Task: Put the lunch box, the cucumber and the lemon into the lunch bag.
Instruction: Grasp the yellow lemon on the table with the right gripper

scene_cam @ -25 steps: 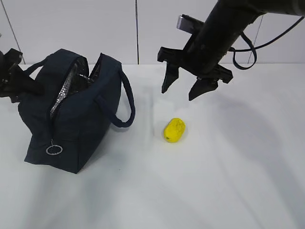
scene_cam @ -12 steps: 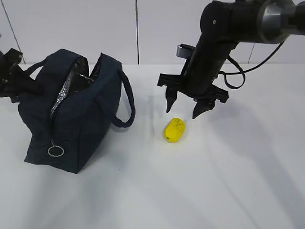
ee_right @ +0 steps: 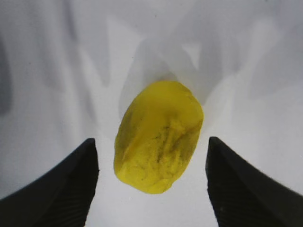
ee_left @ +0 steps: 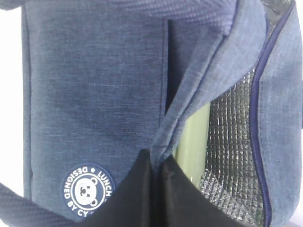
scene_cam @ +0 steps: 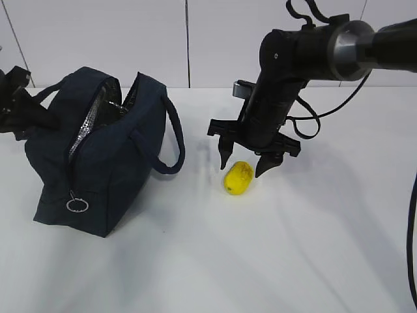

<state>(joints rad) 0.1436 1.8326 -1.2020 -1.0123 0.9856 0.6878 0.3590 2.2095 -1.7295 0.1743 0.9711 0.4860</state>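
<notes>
The navy lunch bag [scene_cam: 98,156] stands at the left with its zipper open and its foil lining showing. My left gripper [ee_left: 155,158] is shut on the fabric edge of the bag's opening [ee_left: 189,109]. A pale green strip of the lunch box [ee_left: 191,146] shows inside the bag. The cucumber is hidden. The yellow lemon [scene_cam: 238,177] lies on the white table right of the bag. My right gripper [scene_cam: 242,167] hangs just above it, open. In the right wrist view, one finger stands on each side of the lemon [ee_right: 158,137] without touching it.
One loop handle [scene_cam: 172,140] of the bag hangs out toward the lemon. A metal ring pull [scene_cam: 77,205] dangles at the bag's near end. The white table [scene_cam: 260,261] stretches wide in front and to the right. A panelled wall [scene_cam: 189,39] rises behind.
My right gripper has come down and a little to the left, from above the table to straddling the lemon, still open. The left gripper and the bag have not moved.
</notes>
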